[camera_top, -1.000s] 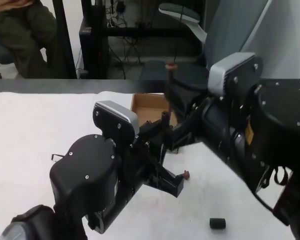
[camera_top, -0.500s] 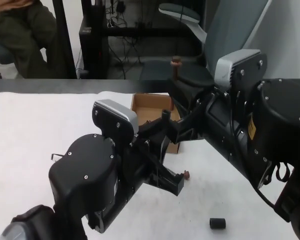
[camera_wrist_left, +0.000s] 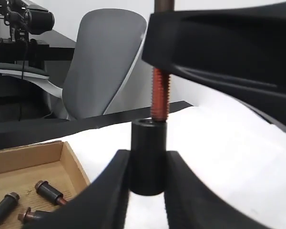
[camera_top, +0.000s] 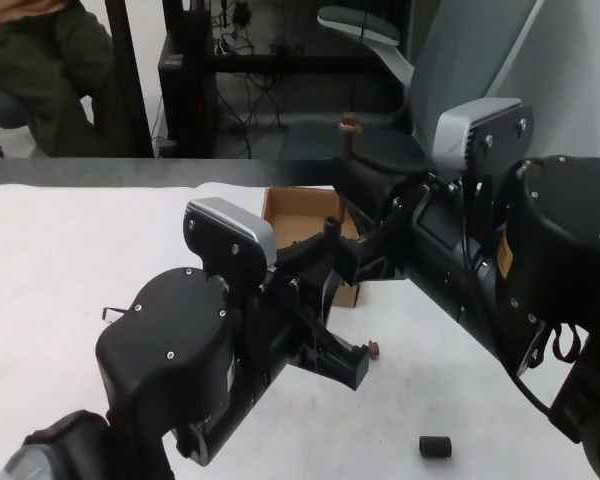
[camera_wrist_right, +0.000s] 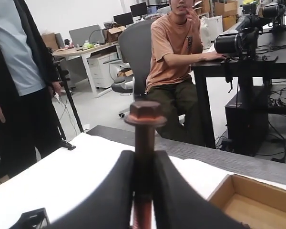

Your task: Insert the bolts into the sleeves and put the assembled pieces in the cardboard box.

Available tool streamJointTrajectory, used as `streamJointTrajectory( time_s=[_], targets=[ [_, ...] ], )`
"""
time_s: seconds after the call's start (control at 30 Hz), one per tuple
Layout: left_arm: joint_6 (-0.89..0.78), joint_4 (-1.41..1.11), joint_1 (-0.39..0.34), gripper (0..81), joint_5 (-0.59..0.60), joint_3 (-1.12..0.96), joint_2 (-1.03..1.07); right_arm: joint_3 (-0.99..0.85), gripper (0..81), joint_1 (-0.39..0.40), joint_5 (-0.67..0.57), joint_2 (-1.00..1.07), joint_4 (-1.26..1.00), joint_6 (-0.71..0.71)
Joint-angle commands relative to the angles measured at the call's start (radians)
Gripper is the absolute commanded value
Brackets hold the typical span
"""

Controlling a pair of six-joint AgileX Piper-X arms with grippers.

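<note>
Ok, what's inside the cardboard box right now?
Two assembled pieces and part of a third lie in the cardboard box; the left hand hides the rest of its floor.

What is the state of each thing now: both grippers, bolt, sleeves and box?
left gripper, shut on sleeve.
sleeve, upright, mouth up.
right gripper, shut on bolt.
bolt, upright, head up, tip at the sleeve's mouth, not yet seated.
cardboard box, open, holding assembled pieces.
spare sleeve, lying loose on the bench.
</note>
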Motion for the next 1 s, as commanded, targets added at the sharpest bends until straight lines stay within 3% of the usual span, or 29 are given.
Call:
streamJointTrajectory(
  time_s=[0.0, 0.5, 0.57, 0.63, 0.7, 0.73, 0.9, 0.97],
  targets=[
    [0.01, -0.056, -0.004, 1.8, 0.024, -0.005, -0.015, -0.006, 0.0, -0.005, -0.022, 0.005, -0.012, 0.016],
    [0.01, -0.056, -0.004, 1.8, 0.024, -0.005, -0.015, -0.006, 0.6, -0.003, -0.099, 0.041, -0.014, 0.047],
    [0.01, -0.056, -0.004, 1.8, 0.024, -0.005, -0.015, -0.006, 10.2, -0.003, -0.114, 0.041, -0.014, 0.047],
    [0.015, -0.057, -0.004, 1.8, 0.024, -0.005, -0.015, -0.006, 32.1, -0.003, -0.107, 0.041, -0.014, 0.052],
    [0.015, -0.057, -0.004, 1.8, 0.024, -0.005, -0.015, -0.006, 60.2, -0.003, -0.082, 0.041, -0.014, 0.071],
    [0.015, -0.057, -0.004, 1.8, 0.024, -0.005, -0.015, -0.006, 69.3, -0.003, -0.063, 0.041, -0.014, 0.071],
    [0.014, -0.071, -0.004, 1.8, 0.024, -0.005, -0.015, -0.006, 65.7, -0.003, -0.049, 0.036, -0.052, 0.076],
    [0.018, -0.071, -0.004, 1.8, 0.024, -0.005, -0.015, -0.006, 64.5, -0.008, 0.03, 0.018, -0.087, -0.02]
  ],
)
